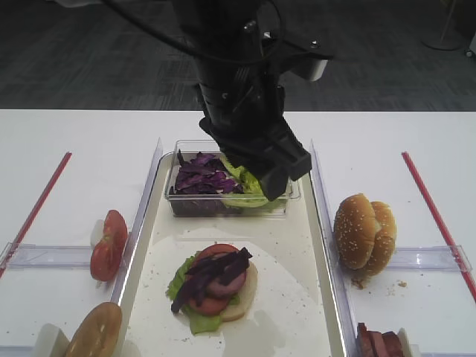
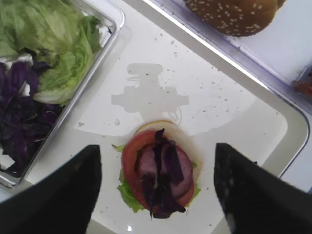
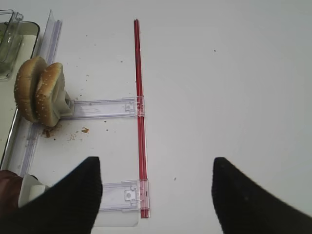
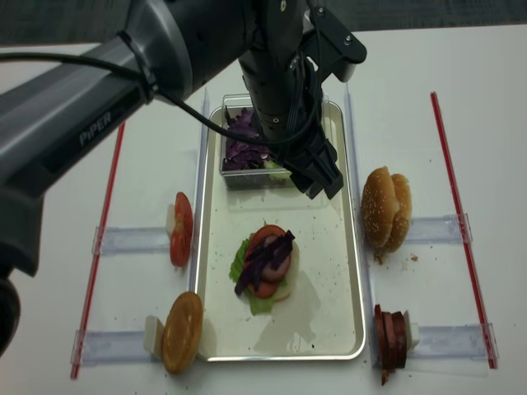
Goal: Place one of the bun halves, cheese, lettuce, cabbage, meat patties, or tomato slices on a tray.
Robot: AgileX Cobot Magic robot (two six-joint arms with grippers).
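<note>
On the cream tray (image 1: 297, 297) lies a stack (image 1: 216, 286) of bun half, lettuce, tomato slice, meat patty and purple cabbage (image 2: 161, 165). My left gripper (image 2: 156, 163) hovers above the tray, open, with nothing between its fingers; in the high view the left gripper (image 1: 279, 175) hangs over the clear tub. My right gripper (image 3: 156, 165) is open and empty over bare table, right of the bun halves (image 3: 39, 90). Cheese is out of view.
The clear tub (image 1: 227, 208) at the tray's far end holds cabbage (image 1: 201, 175) and lettuce (image 1: 245, 182). Tomato slices (image 1: 108, 245) and a bun half (image 1: 93, 331) stand left of the tray, meat patties (image 1: 379, 343) at its right. Red strips (image 3: 139, 97) border the table.
</note>
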